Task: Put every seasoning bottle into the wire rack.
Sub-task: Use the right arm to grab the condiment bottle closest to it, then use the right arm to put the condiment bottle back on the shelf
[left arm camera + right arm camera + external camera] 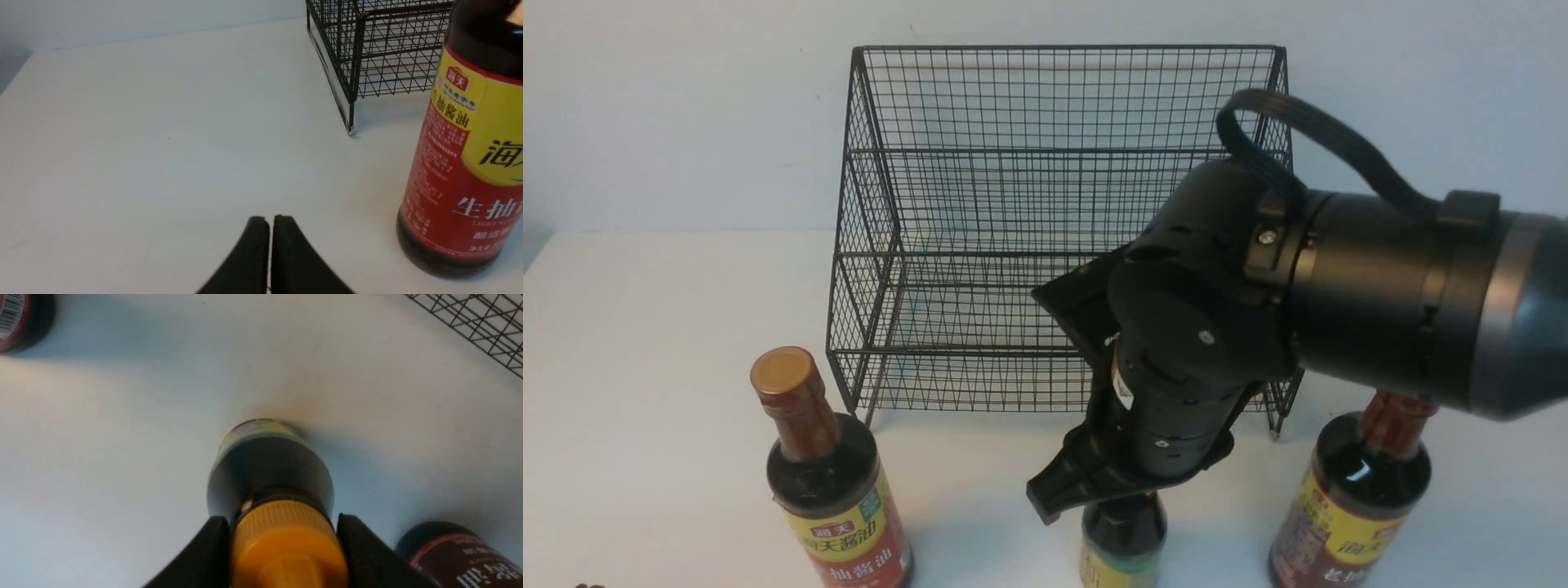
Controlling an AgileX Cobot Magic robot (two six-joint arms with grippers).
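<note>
The black wire rack stands at the back of the white table, with nothing in it. Two tall seasoning bottles stand in front of it, one at the left and one at the right. The small bottle stands between them. My right gripper is above it, fingers closed on both sides of its yellow cap; the bottle rests on the table. My left gripper is shut and empty, low over the table beside the left tall bottle.
The rack's front corner foot is close to the left tall bottle. My right arm's wrist hides part of the rack's lower front. Both tall bottles show at the edges of the right wrist view.
</note>
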